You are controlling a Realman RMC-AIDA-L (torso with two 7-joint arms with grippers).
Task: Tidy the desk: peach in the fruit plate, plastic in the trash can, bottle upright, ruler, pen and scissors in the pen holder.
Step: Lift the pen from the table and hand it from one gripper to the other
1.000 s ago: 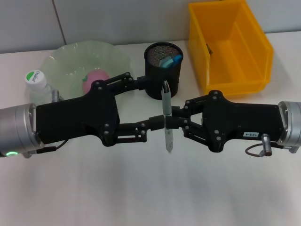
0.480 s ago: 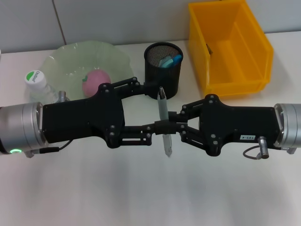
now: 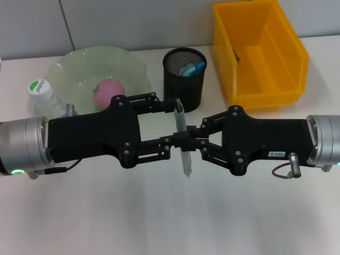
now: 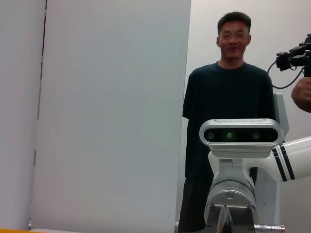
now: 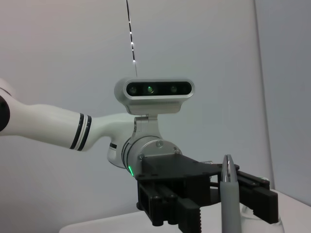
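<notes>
Between my two arms, in the middle of the desk, the pen [image 3: 183,139] stands almost upright with its long axis running near-to-far in the head view, its upper end leaning a little toward the pen holder [image 3: 184,78]. From the right, the right gripper [image 3: 195,141] meets it with its fingers closed on the barrel at about mid-length. From the left, the left gripper [image 3: 169,127] has its two fingers spread, one on the far side near the pen's upper end and one on the near side at the barrel, so I judge that it is not pinching yet. In the right wrist view the pen [image 5: 230,194] rises in front of the left gripper [image 5: 204,196], and that gripper's toothed fingers stand apart there too. The pen holder lies just beyond the pen, on the far side and only slightly right, and something blue is already inside it. Both arms are about equally near to it, and the coming move is a handover: the left gripper closes on the pen and the right one lets go. The fruit plate [image 3: 74,69] with the peach [image 3: 108,92] sits far left.
</notes>
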